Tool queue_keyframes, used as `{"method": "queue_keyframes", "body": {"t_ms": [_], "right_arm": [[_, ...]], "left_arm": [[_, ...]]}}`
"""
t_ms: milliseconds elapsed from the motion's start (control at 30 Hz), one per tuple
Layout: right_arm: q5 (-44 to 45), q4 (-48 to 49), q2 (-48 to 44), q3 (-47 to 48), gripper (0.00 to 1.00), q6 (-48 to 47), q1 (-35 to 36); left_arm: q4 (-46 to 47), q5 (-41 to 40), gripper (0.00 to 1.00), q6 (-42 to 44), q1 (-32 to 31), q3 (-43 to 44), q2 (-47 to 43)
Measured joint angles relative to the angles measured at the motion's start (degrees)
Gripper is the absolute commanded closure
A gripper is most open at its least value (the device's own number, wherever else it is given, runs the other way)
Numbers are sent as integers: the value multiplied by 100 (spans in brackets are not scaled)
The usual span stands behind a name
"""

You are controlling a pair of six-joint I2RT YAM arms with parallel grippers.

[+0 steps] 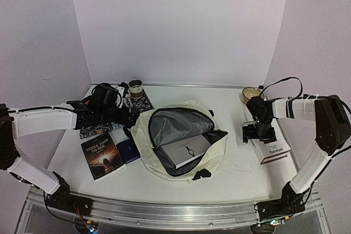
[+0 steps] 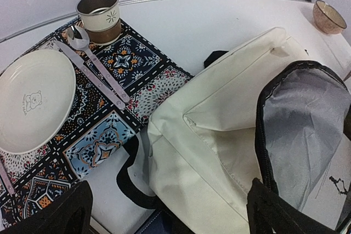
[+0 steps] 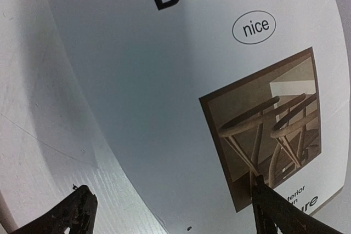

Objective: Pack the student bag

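The student bag (image 1: 181, 141) lies in the middle of the table, a cream backpack with its black zipper open and grey lining showing. A grey book (image 1: 186, 152) rests inside the opening. My left gripper (image 1: 130, 118) is open at the bag's left edge; in the left wrist view its fingers (image 2: 60, 212) spread wide over the cream fabric (image 2: 219, 135), holding nothing. My right gripper (image 1: 256, 134) hangs open just above a white book (image 1: 270, 149) at the right. The right wrist view shows that cover (image 3: 164, 80), with a chair photo, between the spread fingertips (image 3: 274, 212).
Left of the bag lie a dark book (image 1: 102, 157) and a blue notebook (image 1: 127, 149). A patterned placemat (image 2: 104, 141) carries a plate (image 2: 33, 100), a spoon (image 2: 82, 36) and a cup (image 2: 98, 12). A small bowl (image 1: 251, 92) stands at the back right.
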Motion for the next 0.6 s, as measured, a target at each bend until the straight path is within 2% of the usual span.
{"method": "queue_keyframes", "body": {"t_ms": [433, 600], "right_arm": [[-1095, 428, 972, 1683, 2, 293, 737], [-1398, 487, 609, 1512, 5, 260, 274]], "left_arm": [[186, 57, 1, -2, 0, -102, -129], [188, 109, 1, -2, 0, -108, -129]]}}
